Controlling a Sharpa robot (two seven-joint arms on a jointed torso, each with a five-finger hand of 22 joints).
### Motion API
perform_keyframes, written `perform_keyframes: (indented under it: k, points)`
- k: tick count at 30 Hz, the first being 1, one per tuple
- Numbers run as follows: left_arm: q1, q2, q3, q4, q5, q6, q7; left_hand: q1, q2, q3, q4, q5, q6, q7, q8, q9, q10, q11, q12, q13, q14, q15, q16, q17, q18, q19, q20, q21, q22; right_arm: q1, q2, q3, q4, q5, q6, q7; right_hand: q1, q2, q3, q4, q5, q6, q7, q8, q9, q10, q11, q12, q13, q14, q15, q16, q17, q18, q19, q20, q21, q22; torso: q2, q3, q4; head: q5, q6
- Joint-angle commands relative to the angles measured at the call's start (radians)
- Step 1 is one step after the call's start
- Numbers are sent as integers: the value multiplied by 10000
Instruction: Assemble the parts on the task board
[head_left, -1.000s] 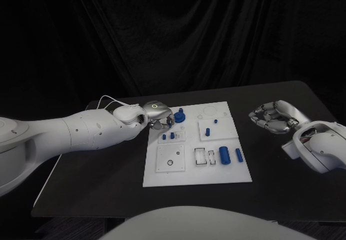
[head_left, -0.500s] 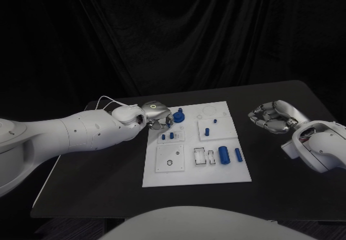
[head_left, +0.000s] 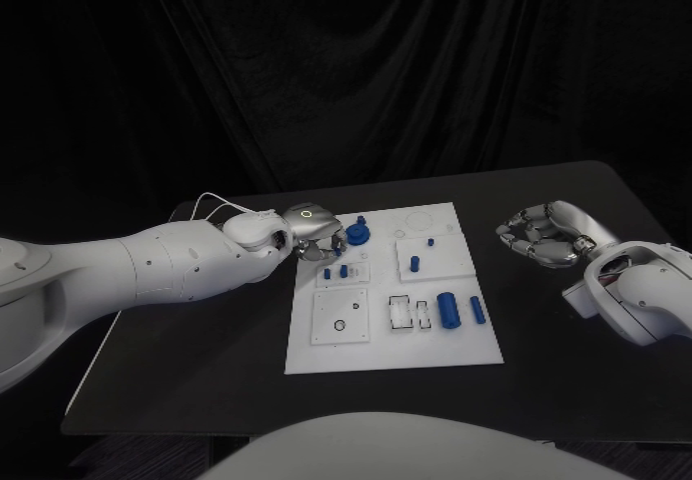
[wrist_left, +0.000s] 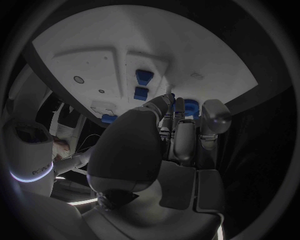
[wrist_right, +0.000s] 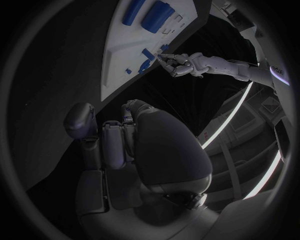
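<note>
**Left robot hand working a blue part at the board's far-left corner**

The left robot hand (head_left: 315, 232) sits over the far-left corner of the task board (head_left: 346, 355), its fingers (wrist_left: 177, 111) curled down around a small blue peg, beside a round blue part (head_left: 359, 235) that stands there. Whether the fingers actually pinch it or only touch it I cannot tell; the wrist view shows fingertips right against the blue piece (wrist_left: 189, 108). To do this step well, I judge the hand should keep the part upright over its seat, press straight down rather than sideways, and avoid brushing the two small blue pegs (head_left: 338, 272) just beside it on the near side.

Toward the middle of the board stand another blue peg (head_left: 415, 264) and, nearer the robot, a thick blue cylinder (head_left: 449, 309) with a slimmer one (head_left: 477, 309) beside it, all untouched.

At the right, the right robot hand (head_left: 545, 235) hovers above the table (head_left: 577, 190), well apart from the board, fingers curled in on nothing.

Compared with one second ago, the left hand has edged slightly toward the blue part; the board, the other parts and the right hand lie as they did.
</note>
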Motion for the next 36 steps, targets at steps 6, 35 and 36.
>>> perform_keyframes:
  k: [6,35,36]
  points:
    - [-57,45,-4,-8,2,198,48,-117,-14,-15,-24,-49,-79,3,-49,5,50,-4,-79,-8,-27,16,-66,-35,3,5,27,1,1097,-30,30,8,-1,-46,75,-139,27,6,82,-24,61,-7,-23,41,-17,-3,-30,-22,-7,129,22,-39,782,96,-41,1,-73,1157,-8,-4,-12,30,0]
    - [-130,159,-4,-153,2,636,-44,-545,-400,-133,103,-712,-1833,-583,-653,-401,-1369,398,-986,-95,-418,297,-367,-615,138,-367,184,-987,880,-35,52,8,-1,-46,122,-182,37,16,99,-35,62,-10,-22,48,-20,-7,-29,-24,-14,127,21,-42,777,98,-44,-1,-85,1154,1,3,-19,30,0]
    - [-131,156,-4,-154,2,635,-50,-564,-407,-162,109,-739,-1945,-626,-653,-427,-1454,420,-984,-55,-435,312,-371,-626,146,-382,199,-1040,871,-35,51,8,-1,-46,123,-182,37,16,99,-35,62,-10,-22,48,-20,-7,-29,-24,-14,127,21,-42,777,98,-44,-1,-85,1154,1,4,-19,30,0]
